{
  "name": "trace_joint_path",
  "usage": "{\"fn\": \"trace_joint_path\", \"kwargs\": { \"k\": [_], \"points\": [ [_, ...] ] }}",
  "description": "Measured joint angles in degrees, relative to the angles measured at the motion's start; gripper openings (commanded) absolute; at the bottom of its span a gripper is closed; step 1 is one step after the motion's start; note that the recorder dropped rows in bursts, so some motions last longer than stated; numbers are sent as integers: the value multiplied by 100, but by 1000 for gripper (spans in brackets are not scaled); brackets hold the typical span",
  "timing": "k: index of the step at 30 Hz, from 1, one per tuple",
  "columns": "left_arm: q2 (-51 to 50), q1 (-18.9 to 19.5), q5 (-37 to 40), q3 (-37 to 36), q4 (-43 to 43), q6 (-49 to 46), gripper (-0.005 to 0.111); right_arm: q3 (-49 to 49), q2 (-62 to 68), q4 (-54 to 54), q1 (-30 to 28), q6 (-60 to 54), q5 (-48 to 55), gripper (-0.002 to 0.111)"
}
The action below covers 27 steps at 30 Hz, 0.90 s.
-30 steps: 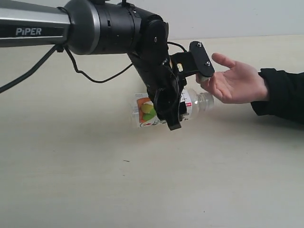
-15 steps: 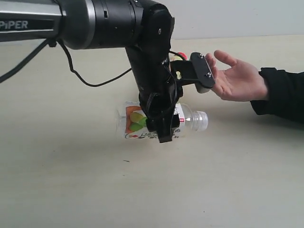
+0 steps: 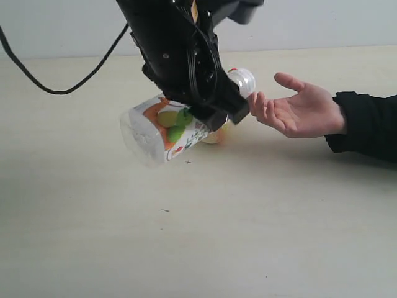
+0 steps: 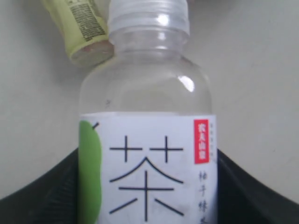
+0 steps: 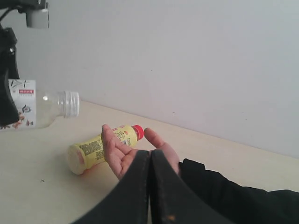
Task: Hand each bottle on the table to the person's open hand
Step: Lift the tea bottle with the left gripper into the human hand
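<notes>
My left gripper (image 3: pixel 214 113) is shut on the white fruit-label bottle (image 3: pixel 166 129) and holds it tilted above the table (image 3: pixel 248 236). Its white cap (image 3: pixel 243 79) points at the fingertips of the person's open hand (image 3: pixel 301 112), a short gap away. In the left wrist view this bottle (image 4: pixel 145 140) fills the frame between black fingers (image 4: pixel 254 191). A yellow bottle with a red cap (image 5: pixel 93 149) lies on the table left of the hand (image 5: pixel 122 156); the exterior view shows only a bit of it (image 3: pixel 215 136). My right gripper (image 5: pixel 150 156) is shut and empty.
The person's black sleeve (image 3: pixel 369 127) rests on the table at the right. The left arm's cable (image 3: pixel 74 77) hangs at the upper left. A pale wall (image 5: pixel 187 56) backs the table.
The left arm has lifted the fruit-label bottle off the table and tilted it, cap upward toward the hand. The hand has stayed in place.
</notes>
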<state>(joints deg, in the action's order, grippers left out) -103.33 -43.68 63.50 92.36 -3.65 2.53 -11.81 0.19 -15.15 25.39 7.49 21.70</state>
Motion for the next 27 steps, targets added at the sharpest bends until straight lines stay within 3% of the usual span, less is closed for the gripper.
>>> {"fn": "trace_joint_path", "kwargs": {
  "k": [4,8,12,17,22,27],
  "points": [
    [248,-38,-350,0,0,856,0,0,0,0,0,0,0,0],
    [467,-165,-531,0,0,1125,0,0,0,0,0,0,0,0],
    [583,-214,-761,250,11,2144,0,0,0,0,0,0,0,0],
    [503,-266,-1593,370,-73,3328,0,0,0,0,0,0,0,0],
    [47,-500,-2480,407,-718,4574,0,0,0,0,0,0,0,0],
    [-550,-660,-2566,645,-1560,5635,0,0,0,0,0,0,0,0]
  ]
}}
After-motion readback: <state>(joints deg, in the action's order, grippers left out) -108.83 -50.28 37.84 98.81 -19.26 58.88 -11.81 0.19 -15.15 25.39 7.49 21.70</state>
